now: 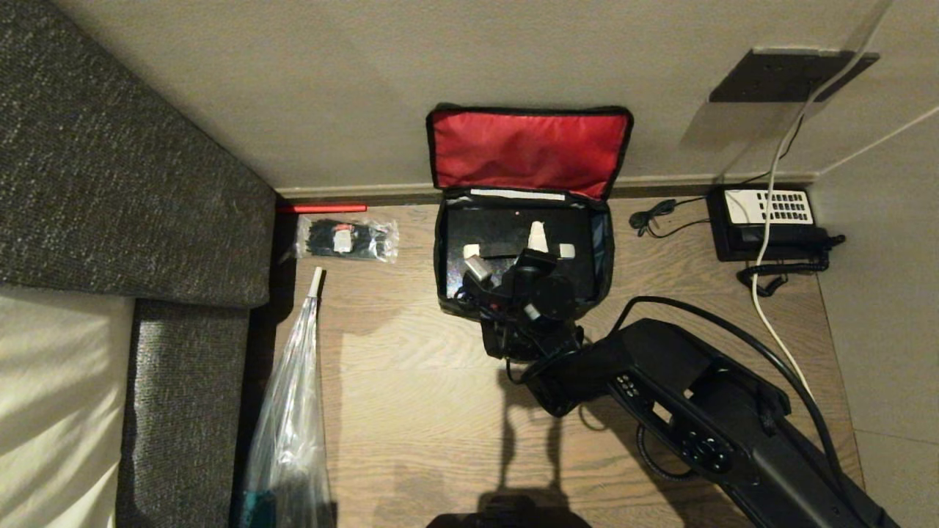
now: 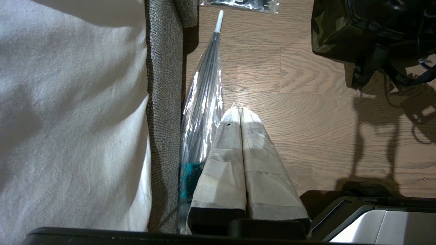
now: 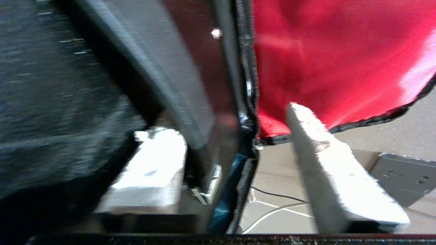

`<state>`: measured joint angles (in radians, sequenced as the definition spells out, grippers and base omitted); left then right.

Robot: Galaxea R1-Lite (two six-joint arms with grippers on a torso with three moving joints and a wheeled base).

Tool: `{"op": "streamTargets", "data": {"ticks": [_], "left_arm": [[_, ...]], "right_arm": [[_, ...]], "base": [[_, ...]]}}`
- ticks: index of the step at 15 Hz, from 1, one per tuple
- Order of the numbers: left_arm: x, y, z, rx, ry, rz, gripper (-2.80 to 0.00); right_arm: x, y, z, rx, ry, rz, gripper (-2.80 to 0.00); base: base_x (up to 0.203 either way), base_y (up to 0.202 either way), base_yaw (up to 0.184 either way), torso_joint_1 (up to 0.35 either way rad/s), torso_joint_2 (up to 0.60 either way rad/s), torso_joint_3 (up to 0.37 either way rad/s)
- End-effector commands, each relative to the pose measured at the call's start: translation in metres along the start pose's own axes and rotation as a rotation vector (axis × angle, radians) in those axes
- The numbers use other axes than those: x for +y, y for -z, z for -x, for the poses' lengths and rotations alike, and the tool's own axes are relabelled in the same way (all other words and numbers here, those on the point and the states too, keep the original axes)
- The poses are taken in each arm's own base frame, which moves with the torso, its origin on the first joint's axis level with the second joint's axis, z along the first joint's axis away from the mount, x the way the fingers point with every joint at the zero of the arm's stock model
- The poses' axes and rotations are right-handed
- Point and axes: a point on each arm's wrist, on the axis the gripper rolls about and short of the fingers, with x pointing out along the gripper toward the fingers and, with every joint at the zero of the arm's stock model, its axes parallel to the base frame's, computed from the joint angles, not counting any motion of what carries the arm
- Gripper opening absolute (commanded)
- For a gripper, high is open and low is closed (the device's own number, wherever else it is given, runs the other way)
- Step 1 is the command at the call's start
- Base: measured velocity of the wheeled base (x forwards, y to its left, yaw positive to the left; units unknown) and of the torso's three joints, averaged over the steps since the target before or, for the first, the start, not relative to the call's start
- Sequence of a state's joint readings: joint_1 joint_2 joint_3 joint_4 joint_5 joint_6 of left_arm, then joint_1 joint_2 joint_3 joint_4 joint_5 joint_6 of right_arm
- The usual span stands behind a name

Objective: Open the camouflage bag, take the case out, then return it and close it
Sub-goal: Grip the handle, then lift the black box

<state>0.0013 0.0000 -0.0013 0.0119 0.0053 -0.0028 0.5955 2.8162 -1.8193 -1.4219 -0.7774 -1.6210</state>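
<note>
Camouflage bag (image 1: 603, 253): stood open on the floor against the wall, red-lined lid (image 1: 528, 150) propped back. Case (image 1: 499, 235): lying flat inside the bag, strap handle (image 1: 513, 251) uppermost. Right gripper (image 1: 508, 251): lowered into the bag, fingers (image 3: 155, 163) spread about the handle, not seen pinching it. Left gripper (image 2: 241, 117): parked, fingers pressed together. Risks judged: handle missed or slipped; case edge snagged on the bag wall, dragging the soft bag; lid knocked shut.

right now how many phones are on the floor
1: a black telephone with a white keypad, against the wall right of the open camouflage bag. None other shows, though the arm blocks some floor.
</note>
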Motion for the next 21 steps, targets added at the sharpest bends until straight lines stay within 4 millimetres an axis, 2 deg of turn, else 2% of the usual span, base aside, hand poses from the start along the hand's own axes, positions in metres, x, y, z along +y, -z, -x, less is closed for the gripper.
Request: {"op": "streamTargets", "data": {"ticks": [1, 9, 13, 17, 21], "left_arm": [[0.0, 0.0, 0.0, -0.003, -0.001, 0.0, -2.8], [0.0, 0.0, 0.0, -0.003, -0.001, 0.0, -2.8], [0.0, 0.0, 0.0, -0.002, -0.001, 0.0, -2.8], [0.0, 0.0, 0.0, -0.002, -0.001, 0.0, -2.8], [0.0, 0.0, 0.0, -0.003, -0.001, -0.001, -2.8]], "right_arm": [[0.01, 0.001, 0.005, 0.003, -0.015, 0.017, -2.8], [0.013, -0.003, 0.013, -0.009, -0.006, -0.022, -2.8], [0.002, -0.004, 0.037, -0.044, -0.046, -0.008, -2.8], [-0.02, -0.009, 0.061, -0.085, -0.096, -0.024, -2.8], [-0.005, -0.009, 0.063, -0.084, -0.104, -0.009, -2.8]], "base": [[0.0, 0.0, 0.0, 0.0, 0.0, 0.0], [0.0, 0.0, 0.0, 0.0, 0.0, 0.0], [0.0, 0.0, 0.0, 0.0, 0.0, 0.0], [0.0, 0.0, 0.0, 0.0, 0.0, 0.0], [0.0, 0.0, 0.0, 0.0, 0.0, 0.0]]}}
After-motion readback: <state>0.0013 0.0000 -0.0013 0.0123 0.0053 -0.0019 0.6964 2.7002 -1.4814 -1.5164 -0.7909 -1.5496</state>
